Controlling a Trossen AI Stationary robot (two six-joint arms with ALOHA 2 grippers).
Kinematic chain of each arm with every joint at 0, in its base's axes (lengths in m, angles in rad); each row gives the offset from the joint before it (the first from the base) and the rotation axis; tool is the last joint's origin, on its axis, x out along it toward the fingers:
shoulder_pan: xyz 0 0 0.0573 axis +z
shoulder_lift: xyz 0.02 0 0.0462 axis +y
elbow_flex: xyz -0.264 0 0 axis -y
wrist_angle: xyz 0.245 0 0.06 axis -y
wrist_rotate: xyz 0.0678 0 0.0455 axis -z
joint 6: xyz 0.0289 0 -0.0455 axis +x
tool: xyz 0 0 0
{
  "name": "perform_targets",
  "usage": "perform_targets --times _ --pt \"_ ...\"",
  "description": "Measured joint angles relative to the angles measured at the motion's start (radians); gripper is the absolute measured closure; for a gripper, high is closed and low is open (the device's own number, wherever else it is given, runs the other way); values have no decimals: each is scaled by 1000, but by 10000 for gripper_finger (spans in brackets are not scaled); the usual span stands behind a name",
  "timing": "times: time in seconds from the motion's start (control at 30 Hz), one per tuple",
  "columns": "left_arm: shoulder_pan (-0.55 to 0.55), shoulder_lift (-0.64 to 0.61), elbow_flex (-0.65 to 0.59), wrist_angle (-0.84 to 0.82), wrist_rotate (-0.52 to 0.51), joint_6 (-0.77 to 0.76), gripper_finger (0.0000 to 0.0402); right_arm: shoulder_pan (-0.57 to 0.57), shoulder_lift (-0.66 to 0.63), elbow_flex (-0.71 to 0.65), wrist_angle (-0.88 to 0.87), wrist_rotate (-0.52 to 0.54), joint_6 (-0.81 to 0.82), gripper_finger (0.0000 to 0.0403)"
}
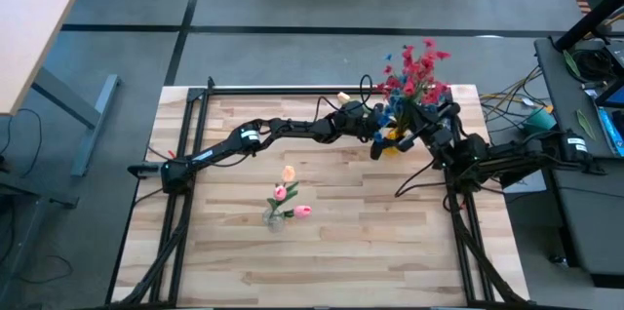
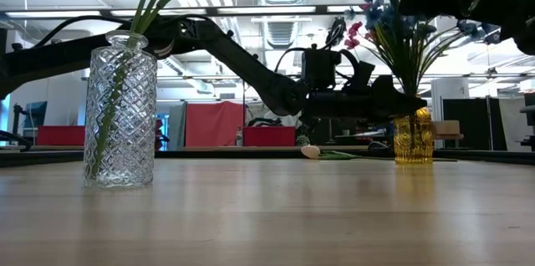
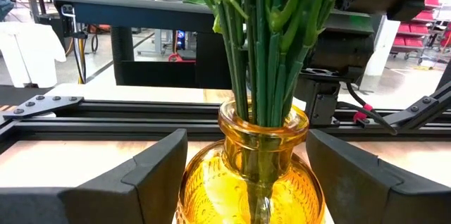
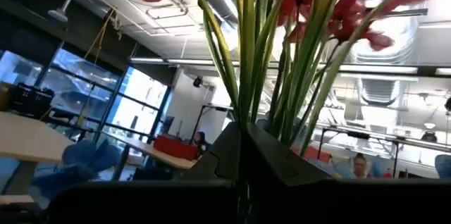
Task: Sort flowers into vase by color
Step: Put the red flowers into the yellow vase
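The left gripper [image 3: 246,175] stands open around the amber vase [image 3: 250,175] — probably steadying it — while the right gripper [image 4: 243,146] is clenched on the red flowers' stems [image 4: 282,76] (lowering them in, I judge).

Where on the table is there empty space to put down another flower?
The near strip of table, in front of the clear vase of pink buds, is bare, and so is the stretch between that vase and the right arm's base. The far right corner is crowded: the amber vase, the left hand around it, and the right hand at the red flowers.
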Motion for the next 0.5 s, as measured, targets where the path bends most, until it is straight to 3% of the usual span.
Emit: perform_targets --times 0.33,0.5 --pt "0 0 0 -1 0 6 139 2 40 -2 -29 148 111 394" --pt "0 0 0 -1 0 7 139 3 38 -3 -124 190 194 394"
